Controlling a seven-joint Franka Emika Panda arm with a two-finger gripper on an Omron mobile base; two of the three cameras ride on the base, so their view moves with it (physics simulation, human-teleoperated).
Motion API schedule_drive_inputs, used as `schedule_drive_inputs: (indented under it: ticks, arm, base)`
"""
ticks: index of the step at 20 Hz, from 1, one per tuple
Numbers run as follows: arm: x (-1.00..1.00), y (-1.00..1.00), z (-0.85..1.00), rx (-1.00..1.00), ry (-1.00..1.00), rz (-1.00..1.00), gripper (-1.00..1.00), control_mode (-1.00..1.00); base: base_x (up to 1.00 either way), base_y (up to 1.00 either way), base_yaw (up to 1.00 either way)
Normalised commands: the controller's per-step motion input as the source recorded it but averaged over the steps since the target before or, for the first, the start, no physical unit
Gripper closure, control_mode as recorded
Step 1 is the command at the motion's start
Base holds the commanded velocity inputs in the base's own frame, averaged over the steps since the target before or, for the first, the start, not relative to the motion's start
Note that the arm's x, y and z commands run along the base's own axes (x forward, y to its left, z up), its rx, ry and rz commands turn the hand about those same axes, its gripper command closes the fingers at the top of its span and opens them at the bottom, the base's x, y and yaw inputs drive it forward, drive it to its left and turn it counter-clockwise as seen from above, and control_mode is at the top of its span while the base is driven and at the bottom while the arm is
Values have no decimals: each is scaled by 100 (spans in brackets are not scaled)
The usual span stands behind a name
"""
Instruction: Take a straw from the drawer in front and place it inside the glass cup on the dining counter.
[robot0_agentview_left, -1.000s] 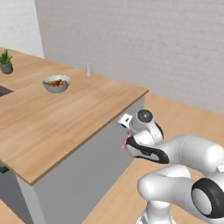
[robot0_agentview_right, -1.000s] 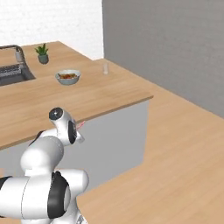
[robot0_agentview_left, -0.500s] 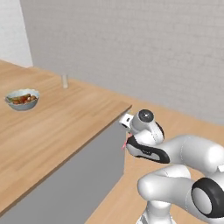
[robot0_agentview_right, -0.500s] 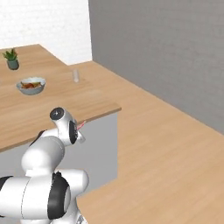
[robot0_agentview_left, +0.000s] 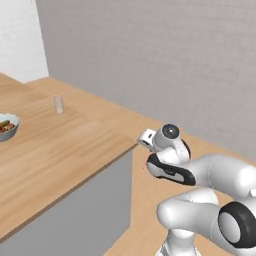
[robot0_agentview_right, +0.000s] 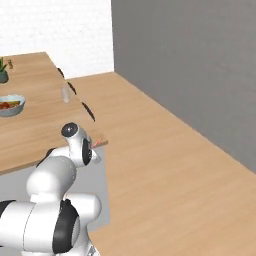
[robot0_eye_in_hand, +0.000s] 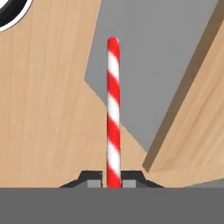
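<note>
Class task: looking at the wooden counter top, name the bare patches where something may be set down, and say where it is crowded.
Bare wood runs from the glass cup to the dining counter near corner. It is crowded only at the far left, by the fruit bowl and the plant.

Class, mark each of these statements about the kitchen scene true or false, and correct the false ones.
1. The gripper is shut on the straw. True.
2. The straw is plain blue. False: it is striped red and white.
3. The glass cup stands upright on the dining counter. True.
4. The straw is already inside the glass cup. False: it is in the gripper, well away from the cup.
5. A bowl with food sits on the counter. True.
6. The glass cup lies inside the bowl. False: it stands apart from it on the bare wood.
</note>
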Motion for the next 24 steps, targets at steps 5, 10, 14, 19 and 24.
schedule_drive_inputs:
  ticks: [5,10,14,19,24]
  arm:
    - [0,0,0,0,0,0,100,100]
    - [0,0,0,0,0,0,100,100]
    - [0,0,0,0,0,0,100,100]
    - [0,0,0,0,0,0,100,100]
    - [0,0,0,0,0,0,100,100]
  base:
    - [90,-89,46]
    - [68,-94,48]
    - [48,-100,40]
    - [55,-98,45]
    - [78,-81,52]
